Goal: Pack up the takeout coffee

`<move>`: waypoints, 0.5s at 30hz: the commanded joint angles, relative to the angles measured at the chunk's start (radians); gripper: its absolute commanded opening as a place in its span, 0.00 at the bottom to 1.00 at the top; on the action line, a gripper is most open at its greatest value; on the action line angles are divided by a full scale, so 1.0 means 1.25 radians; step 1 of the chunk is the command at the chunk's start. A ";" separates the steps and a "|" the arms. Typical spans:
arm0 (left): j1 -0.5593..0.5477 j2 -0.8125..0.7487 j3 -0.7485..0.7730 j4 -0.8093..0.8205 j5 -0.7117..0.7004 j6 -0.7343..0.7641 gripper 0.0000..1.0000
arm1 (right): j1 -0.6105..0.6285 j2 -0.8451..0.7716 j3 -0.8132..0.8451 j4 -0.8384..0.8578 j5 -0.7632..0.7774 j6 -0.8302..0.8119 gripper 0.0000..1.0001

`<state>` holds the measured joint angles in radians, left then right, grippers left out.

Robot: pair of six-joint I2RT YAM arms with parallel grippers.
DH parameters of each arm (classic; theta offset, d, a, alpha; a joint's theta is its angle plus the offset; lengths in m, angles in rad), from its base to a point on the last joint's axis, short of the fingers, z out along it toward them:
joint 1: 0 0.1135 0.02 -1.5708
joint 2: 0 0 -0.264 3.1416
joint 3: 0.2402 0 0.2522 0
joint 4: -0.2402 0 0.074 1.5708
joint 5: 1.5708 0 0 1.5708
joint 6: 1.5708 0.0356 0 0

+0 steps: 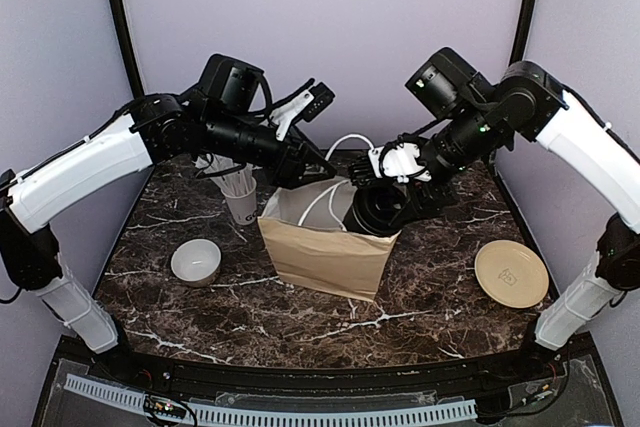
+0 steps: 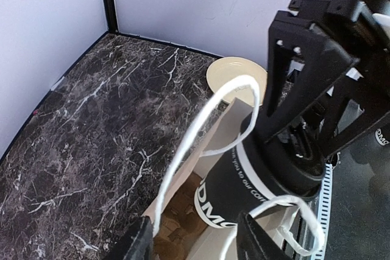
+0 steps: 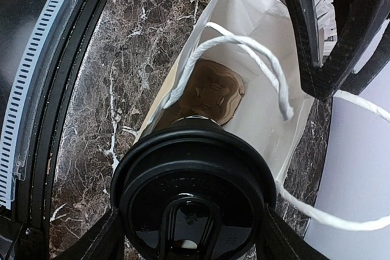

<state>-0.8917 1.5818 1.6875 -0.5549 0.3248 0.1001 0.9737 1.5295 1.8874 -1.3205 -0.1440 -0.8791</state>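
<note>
The takeout coffee, a black cup with white lettering and a black lid, hangs tilted with its base inside the mouth of the brown paper bag. My right gripper is shut on it just below the lid, one finger on each side. In the left wrist view the cup leans into the bag, where a brown moulded cup holder shows below. My left gripper hovers at the bag's rear left rim with its jaws apart. A white rope handle runs between them, apparently not pinched.
A white cup of white sticks stands just left of the bag, under my left arm. A white bowl sits at the front left. A beige plate lies at the right. The marble table ends at purple walls.
</note>
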 commanded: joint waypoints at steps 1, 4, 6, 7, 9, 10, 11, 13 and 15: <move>-0.007 -0.088 -0.030 0.017 -0.004 -0.012 0.52 | 0.040 0.021 0.030 -0.032 0.043 0.037 0.50; -0.007 -0.126 -0.057 0.029 -0.053 -0.019 0.53 | 0.070 0.034 0.041 -0.027 0.069 0.050 0.49; -0.007 -0.150 -0.074 0.036 -0.097 -0.017 0.54 | 0.080 0.057 0.067 -0.020 0.092 0.058 0.49; -0.008 -0.157 -0.081 0.045 -0.132 -0.019 0.55 | 0.080 0.071 0.087 -0.016 0.105 0.064 0.49; -0.007 -0.191 -0.105 0.061 -0.188 -0.024 0.60 | 0.080 0.100 0.129 -0.006 0.135 0.078 0.49; -0.006 -0.199 -0.122 0.066 -0.204 -0.024 0.61 | 0.081 0.115 0.148 -0.001 0.148 0.084 0.49; -0.004 -0.217 -0.131 0.077 -0.232 -0.024 0.63 | 0.081 0.128 0.163 0.003 0.161 0.092 0.49; 0.007 -0.243 -0.159 0.091 -0.248 -0.024 0.65 | 0.081 0.156 0.184 0.006 0.167 0.101 0.49; 0.023 -0.268 -0.185 0.104 -0.271 -0.027 0.65 | 0.083 0.184 0.196 0.003 0.166 0.111 0.48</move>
<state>-0.8906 1.3167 1.5089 -0.4831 0.0895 0.0788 1.0698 1.7073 2.0853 -1.3376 0.0223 -0.7879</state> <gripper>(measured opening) 0.646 0.685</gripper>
